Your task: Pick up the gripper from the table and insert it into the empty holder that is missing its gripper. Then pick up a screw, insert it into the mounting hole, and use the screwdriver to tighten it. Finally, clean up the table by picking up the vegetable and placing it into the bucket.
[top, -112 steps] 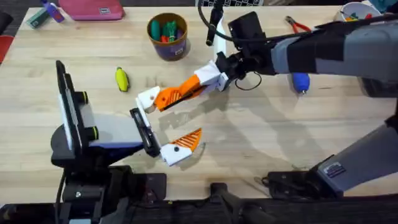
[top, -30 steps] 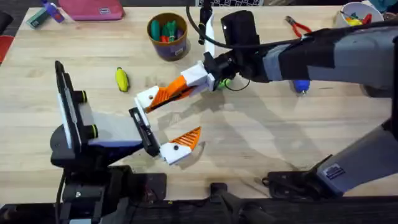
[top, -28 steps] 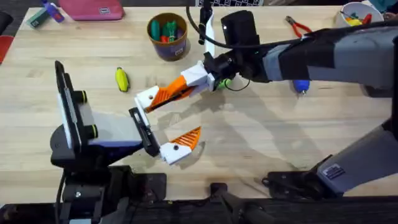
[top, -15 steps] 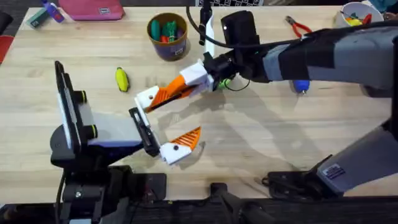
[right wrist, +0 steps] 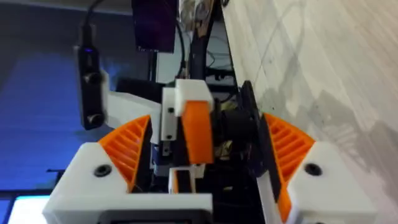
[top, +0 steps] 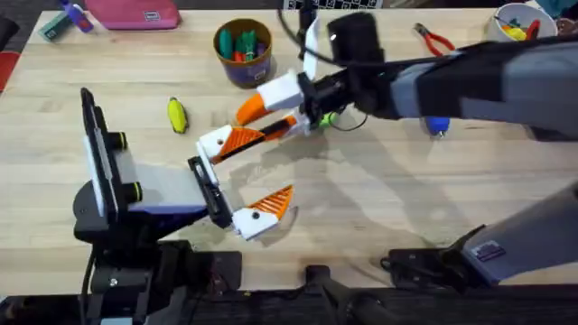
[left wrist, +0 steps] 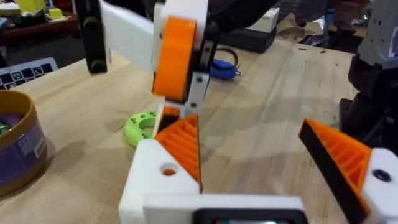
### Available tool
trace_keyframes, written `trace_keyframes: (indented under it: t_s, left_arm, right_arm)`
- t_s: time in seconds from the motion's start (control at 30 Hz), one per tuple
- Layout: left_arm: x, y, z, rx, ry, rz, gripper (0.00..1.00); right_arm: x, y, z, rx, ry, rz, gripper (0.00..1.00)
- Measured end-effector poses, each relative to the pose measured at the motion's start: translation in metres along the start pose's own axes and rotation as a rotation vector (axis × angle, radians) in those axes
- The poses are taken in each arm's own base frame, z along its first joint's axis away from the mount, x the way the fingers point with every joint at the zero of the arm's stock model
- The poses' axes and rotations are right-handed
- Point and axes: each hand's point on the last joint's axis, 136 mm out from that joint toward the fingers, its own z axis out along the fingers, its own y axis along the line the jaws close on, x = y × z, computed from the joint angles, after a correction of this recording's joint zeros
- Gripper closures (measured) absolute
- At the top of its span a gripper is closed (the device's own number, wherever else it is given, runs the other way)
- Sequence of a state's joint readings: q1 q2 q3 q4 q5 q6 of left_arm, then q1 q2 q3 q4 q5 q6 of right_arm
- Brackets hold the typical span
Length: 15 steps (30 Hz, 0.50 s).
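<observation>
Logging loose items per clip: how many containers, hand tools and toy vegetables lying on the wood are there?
Containers: 2, the bucket and the white bowl
Hand tools: 2, the screwdriver and the pliers
Toy vegetables on the wood: 1, the vegetable
Total: 5

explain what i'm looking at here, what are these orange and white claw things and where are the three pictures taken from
Two robot arms work at a wooden table. One picture looks down from above; the other two come from a camera on each arm's wrist. The claws are two-finger grippers. The left gripper is open. The right gripper, reaching across, is open too, its fingers either side of the left one's upper orange tip. Neither seems to hold anything loose. On the table lie a yellow toy vegetable, a cup, a blue screwdriver, red pliers and a green disc.
</observation>
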State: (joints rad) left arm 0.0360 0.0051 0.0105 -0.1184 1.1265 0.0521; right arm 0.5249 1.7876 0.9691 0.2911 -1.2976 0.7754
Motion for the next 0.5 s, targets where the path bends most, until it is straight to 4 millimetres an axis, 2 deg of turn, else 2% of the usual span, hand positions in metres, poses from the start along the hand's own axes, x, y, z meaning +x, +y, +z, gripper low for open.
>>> trace_keyframes:
  t_s: [0.13,0.2,0.37,0.5]
  left_arm:
    - [0.000,0.000,0.000,0.000,0.000,0.000,0.015]
    - [0.000,0.000,0.000,0.000,0.000,-0.001,0.015]
    - [0.000,0.000,0.000,0.000,0.000,0.000,0.015]
    - [0.000,0.000,0.000,0.001,0.000,0.000,0.014]
  right_arm:
    - [-0.010,0.023,-0.026,0.053,-0.096,-0.050,0.063]
    - [-0.009,0.030,-0.041,0.108,-0.142,-0.032,0.061]
    - [0.007,0.019,-0.076,0.360,-0.208,0.121,0.059]
    - [0.012,0.015,-0.103,0.629,-0.219,0.154,0.059]
